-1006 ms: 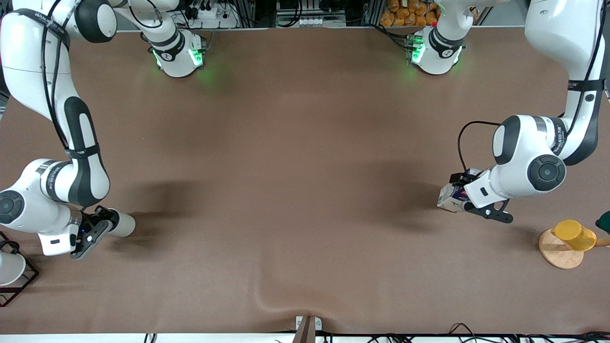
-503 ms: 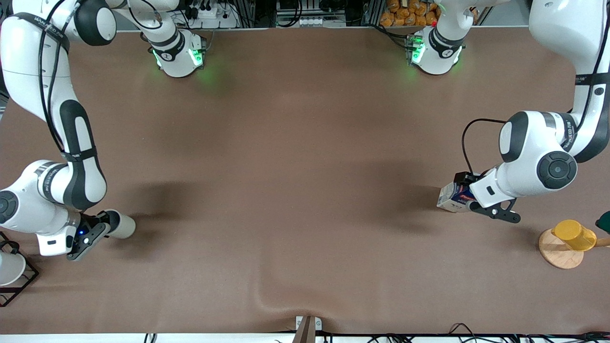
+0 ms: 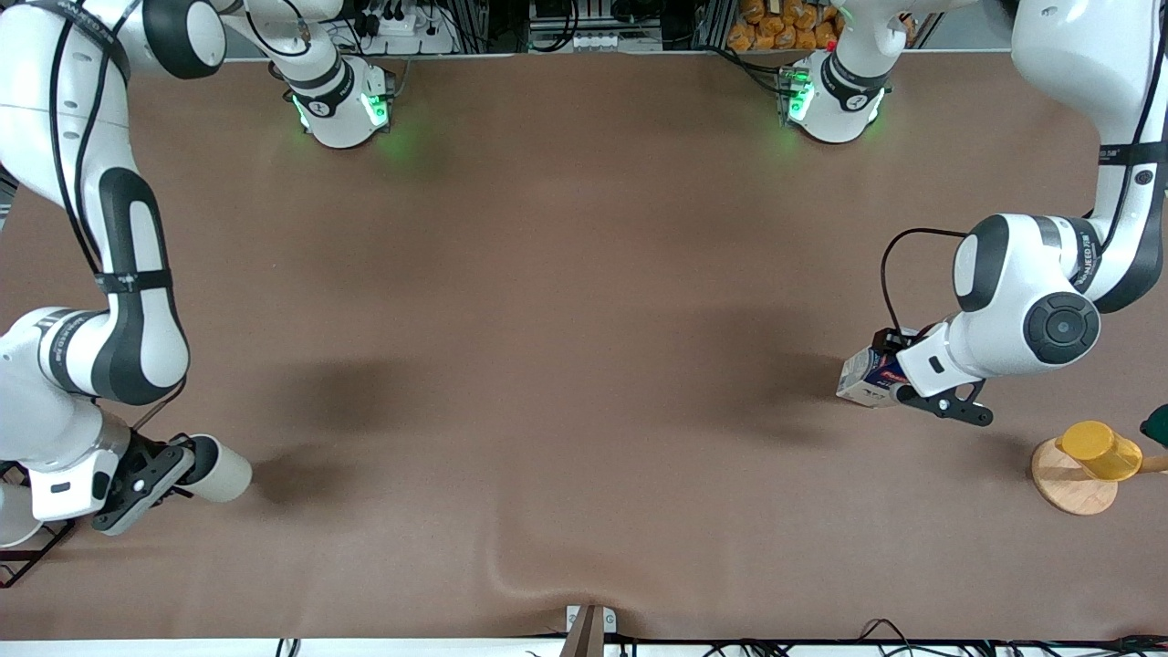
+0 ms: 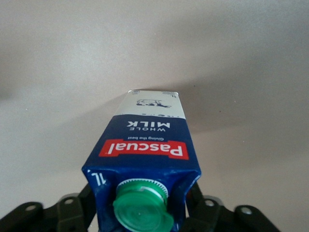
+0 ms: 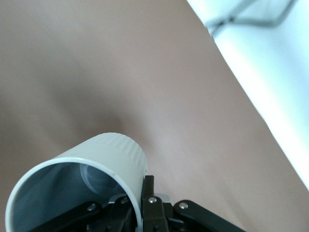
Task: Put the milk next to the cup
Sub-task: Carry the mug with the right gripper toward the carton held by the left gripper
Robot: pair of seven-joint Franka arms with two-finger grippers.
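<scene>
1. My right gripper [image 3: 187, 463] is clamped on the cup's [image 3: 219, 469] rim, at eight o'clock.
2. My left gripper [image 3: 899, 381] straddles the milk [image 3: 867, 375], at three o'clock; grip uncertain.
3. I'd confirm a firm squeeze before lifting.

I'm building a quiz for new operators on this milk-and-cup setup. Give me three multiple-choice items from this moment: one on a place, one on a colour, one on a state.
1. Where is the milk?
A. toward the left arm's end of the table
B. toward the right arm's end
C. on the wooden coaster

2. What colour is the milk's cap?
A. red
B. green
C. white

3. How is the cup right now?
A. standing alone on the table
B. upside down on the rack
C. gripped at its rim by the right gripper and held upright

Key: 1 A, the carton sits at the left gripper, whose fingers flank it in the left wrist view. 2 B, the round cap shows green under the red logo. 3 C, the right wrist view shows the jaws pinching the cup's wall.
</scene>
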